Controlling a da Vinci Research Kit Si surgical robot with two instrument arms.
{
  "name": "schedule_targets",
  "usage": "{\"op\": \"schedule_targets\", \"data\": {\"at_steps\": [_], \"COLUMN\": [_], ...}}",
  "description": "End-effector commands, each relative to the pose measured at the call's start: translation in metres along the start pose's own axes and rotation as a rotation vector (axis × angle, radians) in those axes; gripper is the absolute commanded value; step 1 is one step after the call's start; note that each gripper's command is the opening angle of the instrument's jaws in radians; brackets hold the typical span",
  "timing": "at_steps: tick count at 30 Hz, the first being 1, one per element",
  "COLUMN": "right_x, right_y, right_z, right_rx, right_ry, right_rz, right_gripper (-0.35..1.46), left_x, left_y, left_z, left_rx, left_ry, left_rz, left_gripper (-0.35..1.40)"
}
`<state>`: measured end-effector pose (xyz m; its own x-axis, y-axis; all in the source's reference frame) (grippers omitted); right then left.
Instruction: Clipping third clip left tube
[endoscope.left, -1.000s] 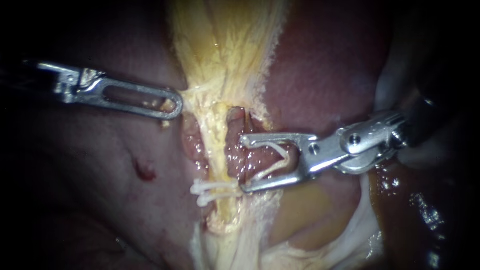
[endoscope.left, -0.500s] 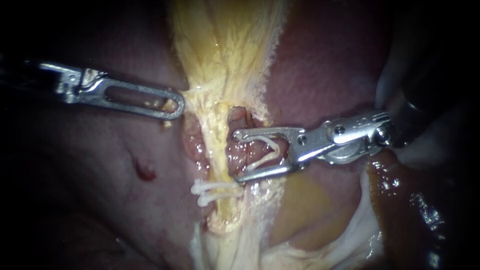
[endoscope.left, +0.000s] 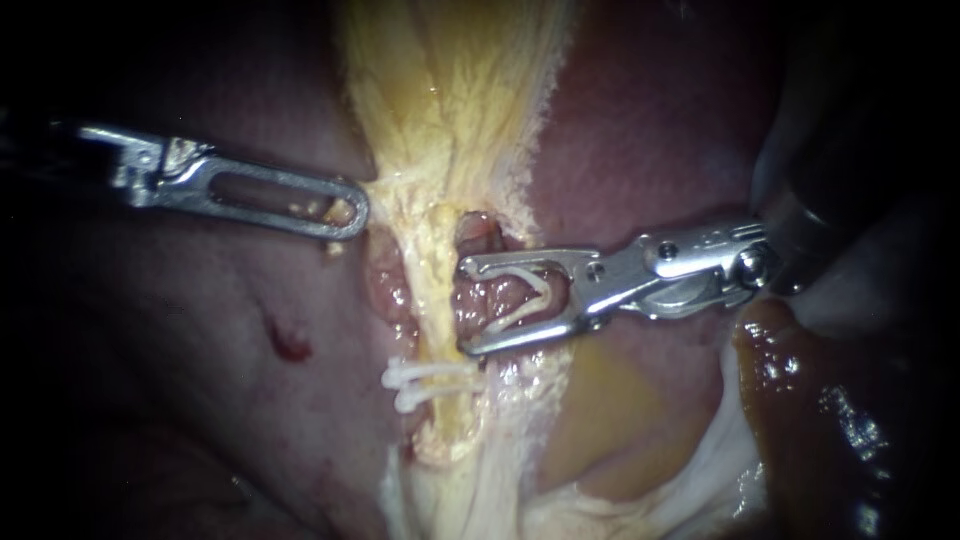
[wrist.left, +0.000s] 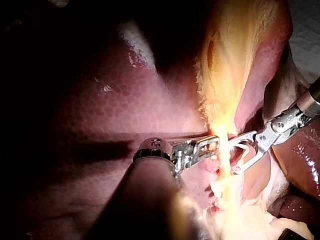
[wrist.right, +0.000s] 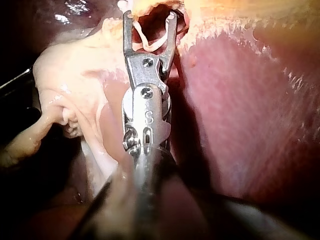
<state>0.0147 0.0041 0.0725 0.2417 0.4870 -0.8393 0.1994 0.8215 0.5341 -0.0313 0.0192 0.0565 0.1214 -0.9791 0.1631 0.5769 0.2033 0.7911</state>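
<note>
Right instrument, jaws spread and carrying an open white clip, points straight at the left tube, which runs crosswise just ahead of its tips, not yet between them. Left instrument grips yellow tissue beyond the tube.

1. Clip: white, V-shaped, legs spread, seated in right instrument, mouth facing tube.
2. Left tube: yellow, vertical, just beside the clip's mouth.
3. Two closed clips: white, crossing the tube lower down.
</note>
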Motion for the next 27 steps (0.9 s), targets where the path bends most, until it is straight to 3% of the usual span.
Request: {"op": "schedule_targets", "data": {"at_steps": [1, 10, 27], "right_x": [0.0001, 0.0012, 0.001], "right_y": [-0.0001, -0.0007, 0.0], "right_z": [0.0004, 0.0035, 0.0065], "right_rx": [0.005, 0.064, 0.141], "right_ry": [0.003, 0.078, 0.135], "right_rz": [0.004, 0.033, 0.158], "right_gripper": [0.5, 0.5, 0.5], "left_x": [0.0, 0.0, -0.0001], "left_y": [0.0, -0.0001, -0.0002], "left_z": [0.0, 0.0001, 0.0004], "left_rx": [0.0, 0.0, -0.001], "left_ry": [0.0, 0.0, -0.001], "left_rz": [0.0, 0.0, -0.001], "left_gripper": [-0.35, -0.35, -0.35]}}
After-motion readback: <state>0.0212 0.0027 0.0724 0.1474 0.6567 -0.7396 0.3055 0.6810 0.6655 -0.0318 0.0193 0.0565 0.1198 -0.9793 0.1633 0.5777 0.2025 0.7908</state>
